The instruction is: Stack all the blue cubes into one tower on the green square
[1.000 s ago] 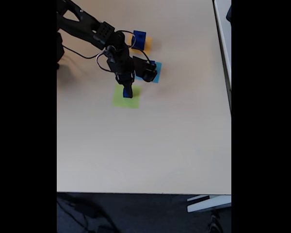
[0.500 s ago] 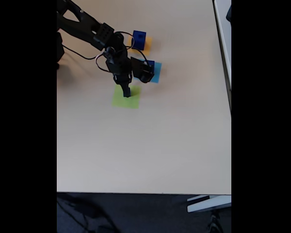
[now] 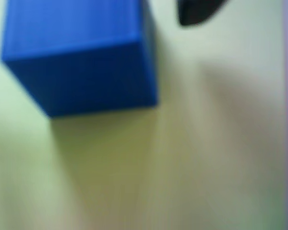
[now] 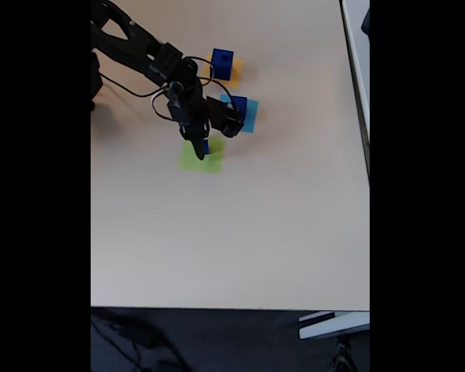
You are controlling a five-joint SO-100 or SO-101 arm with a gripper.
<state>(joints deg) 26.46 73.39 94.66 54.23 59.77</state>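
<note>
Blue solid cube [image 3: 81, 57] sits on the flat lime-green square [image 4: 202, 160]; black gripper [image 4: 199, 149] hovers beside it (jaws part open).

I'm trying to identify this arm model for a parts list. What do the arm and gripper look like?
The arm is all black, built of blocky segments, with thin dark cables looping loosely beside its wrist. The gripper is black too, narrowing to slim fingers; a rounded black fingertip shows in the wrist view. No markings are legible.

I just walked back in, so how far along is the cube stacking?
Done: no cubes stacked yet; one blue cube sits on the green square, the gripper right over it. In hand: nothing, jaws part open. Left: the cube on the orange square and the cube on the light-blue square.
</note>
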